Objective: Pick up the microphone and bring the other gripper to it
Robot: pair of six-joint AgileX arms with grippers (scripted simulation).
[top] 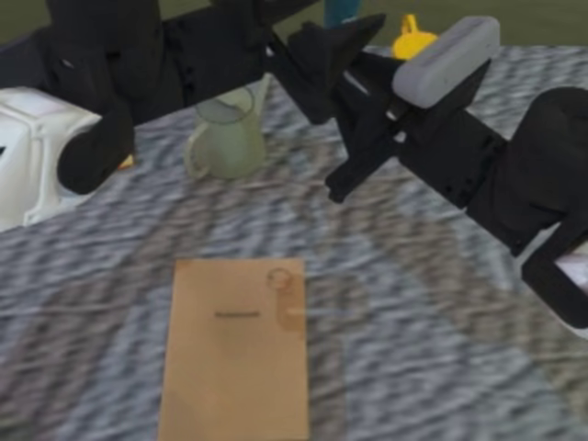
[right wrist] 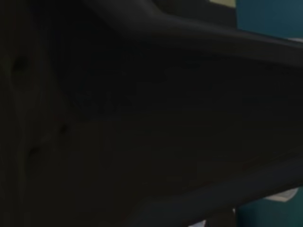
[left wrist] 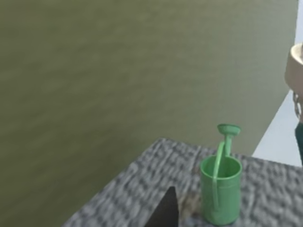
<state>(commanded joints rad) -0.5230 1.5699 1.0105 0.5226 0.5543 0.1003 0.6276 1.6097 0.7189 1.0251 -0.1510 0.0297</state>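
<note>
The top camera looks down on my desk (top: pixel 413 322) from above. My left wrist camera faces outward over a desk corner, with the pale green watering can (left wrist: pixel 220 191) close before it; the top view shares that can (top: pixel 228 136). My right wrist view is dark.

I find no legible text; the tan booklet (top: pixel 235 354) below the green can (top: pixel 230 138) bears unreadable dark print.
</note>
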